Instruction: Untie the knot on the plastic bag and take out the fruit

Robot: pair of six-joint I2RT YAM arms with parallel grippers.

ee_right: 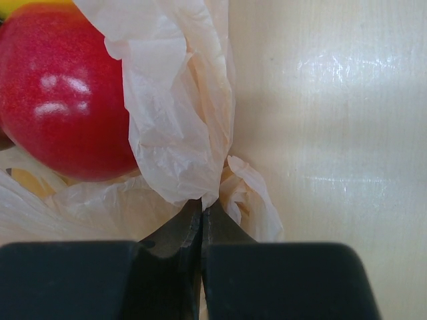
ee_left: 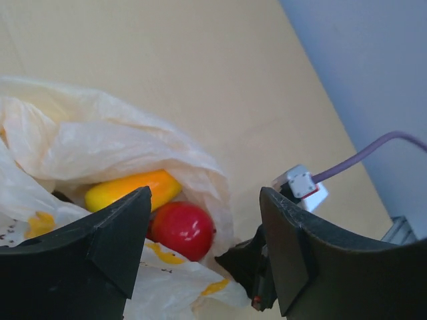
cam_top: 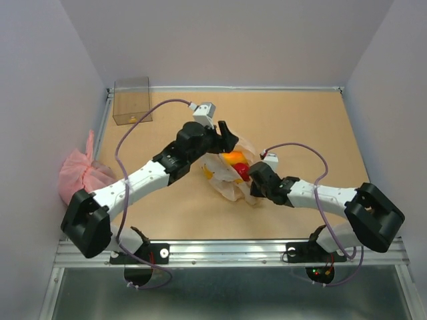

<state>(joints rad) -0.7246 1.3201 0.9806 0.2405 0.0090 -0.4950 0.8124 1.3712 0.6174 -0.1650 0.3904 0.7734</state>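
Observation:
The plastic bag (cam_top: 223, 183) lies crumpled mid-table with its mouth gaping. No knot shows in any view. Inside lie a round red fruit (cam_top: 241, 171) and an orange-yellow oval fruit (cam_top: 233, 159). My left gripper (cam_top: 227, 137) hovers over the bag's far side, open and holding nothing. In the left wrist view the red fruit (ee_left: 181, 229) and the oval one (ee_left: 130, 189) show between and below the fingers. My right gripper (ee_right: 202, 203) is shut on a fold of the bag's edge (ee_right: 173, 100), just right of the red fruit (ee_right: 60, 93).
A clear plastic box (cam_top: 131, 100) stands at the table's back left corner. A pink crinkled bag (cam_top: 83, 173) sits past the left edge, beside my left arm. Grey walls close in the left, right and back sides.

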